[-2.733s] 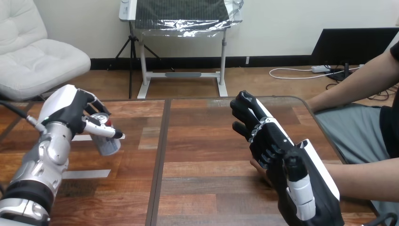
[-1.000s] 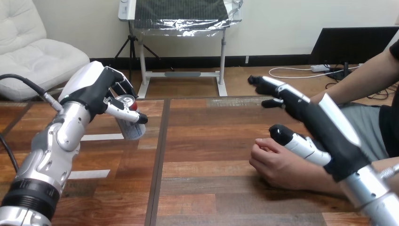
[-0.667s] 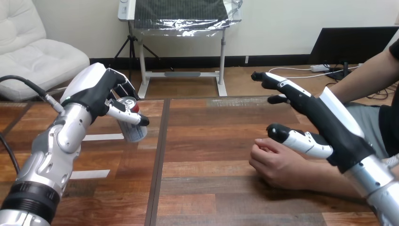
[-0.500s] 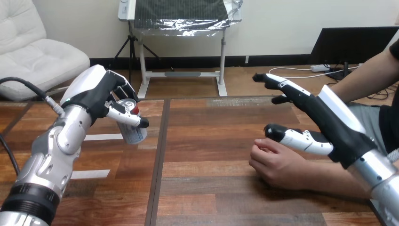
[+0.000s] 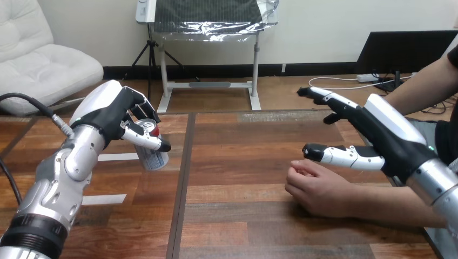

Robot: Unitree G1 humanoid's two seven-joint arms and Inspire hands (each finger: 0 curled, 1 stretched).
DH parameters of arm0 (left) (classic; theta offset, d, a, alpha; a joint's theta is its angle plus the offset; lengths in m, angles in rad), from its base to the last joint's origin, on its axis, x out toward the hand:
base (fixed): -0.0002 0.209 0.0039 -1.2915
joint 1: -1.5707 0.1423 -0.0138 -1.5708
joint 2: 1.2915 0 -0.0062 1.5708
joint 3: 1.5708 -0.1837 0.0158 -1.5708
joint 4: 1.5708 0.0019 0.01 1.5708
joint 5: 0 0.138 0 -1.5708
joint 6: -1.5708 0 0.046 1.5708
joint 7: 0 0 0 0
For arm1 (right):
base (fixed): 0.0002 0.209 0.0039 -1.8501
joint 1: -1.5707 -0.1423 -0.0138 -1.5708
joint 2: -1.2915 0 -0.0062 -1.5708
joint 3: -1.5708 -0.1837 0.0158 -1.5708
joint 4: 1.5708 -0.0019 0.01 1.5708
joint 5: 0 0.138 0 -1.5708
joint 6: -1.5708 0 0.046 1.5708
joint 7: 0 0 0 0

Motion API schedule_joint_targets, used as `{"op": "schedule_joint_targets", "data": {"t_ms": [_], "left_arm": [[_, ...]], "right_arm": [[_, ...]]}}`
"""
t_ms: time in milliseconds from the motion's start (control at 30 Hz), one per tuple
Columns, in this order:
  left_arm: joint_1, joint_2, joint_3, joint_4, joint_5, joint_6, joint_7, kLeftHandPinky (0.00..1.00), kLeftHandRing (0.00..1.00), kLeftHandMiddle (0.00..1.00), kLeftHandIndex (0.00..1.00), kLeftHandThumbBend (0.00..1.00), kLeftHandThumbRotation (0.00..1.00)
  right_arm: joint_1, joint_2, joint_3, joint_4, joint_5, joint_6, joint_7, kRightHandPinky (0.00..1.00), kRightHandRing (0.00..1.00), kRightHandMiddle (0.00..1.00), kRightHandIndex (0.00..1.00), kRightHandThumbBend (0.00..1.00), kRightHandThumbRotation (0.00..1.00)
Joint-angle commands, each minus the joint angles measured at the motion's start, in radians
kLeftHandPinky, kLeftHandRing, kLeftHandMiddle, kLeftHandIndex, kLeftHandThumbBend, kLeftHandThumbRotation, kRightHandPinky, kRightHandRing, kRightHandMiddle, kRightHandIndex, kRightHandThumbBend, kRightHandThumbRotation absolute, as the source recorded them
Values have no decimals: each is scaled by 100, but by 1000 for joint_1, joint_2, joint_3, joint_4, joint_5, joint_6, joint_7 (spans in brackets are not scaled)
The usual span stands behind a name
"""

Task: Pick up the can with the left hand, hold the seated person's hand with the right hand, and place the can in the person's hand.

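A silver can (image 5: 151, 151) with a red mark near its top hangs tilted above the table's left half, and my left hand (image 5: 110, 113) is shut on it, thumb across its front. The person's hand (image 5: 316, 188) rests curled on the wood at the right of centre, its forearm running off to the right. My right hand (image 5: 378, 137) hovers just above and behind that hand, open, fingers stretched toward the far edge and thumb pointing left over the knuckles. I see no finger curled round the person's hand.
The wooden table (image 5: 237, 216) has a dark seam (image 5: 182, 183) running front to back left of centre. Two pale tape strips (image 5: 102, 199) lie on its left half. The person's other arm (image 5: 416, 91) reaches in at the upper right.
My right hand has swung back to the right and lowered. My left hand has carried the can up and rightward, then dipped a little.
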Motion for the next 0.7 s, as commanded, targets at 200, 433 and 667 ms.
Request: {"op": "schedule_joint_targets", "data": {"t_ms": [200, 433, 667], "left_arm": [[-44, 30, 28, -81, 0, -14, 7, 33, 38, 45, 44, 78, 0], [-38, 31, 29, -98, -1, -7, 0, 34, 39, 45, 44, 78, 0], [-27, 35, 32, -124, -2, -8, -3, 34, 38, 45, 44, 78, 0]], "right_arm": [[-147, -67, 29, 112, -47, -18, -3, 71, 90, 92, 92, 98, 65], [-192, -96, 54, 188, -78, -38, -3, 70, 89, 91, 92, 100, 57], [-234, -123, 77, 262, -108, -47, -2, 72, 89, 91, 91, 100, 51]]}}
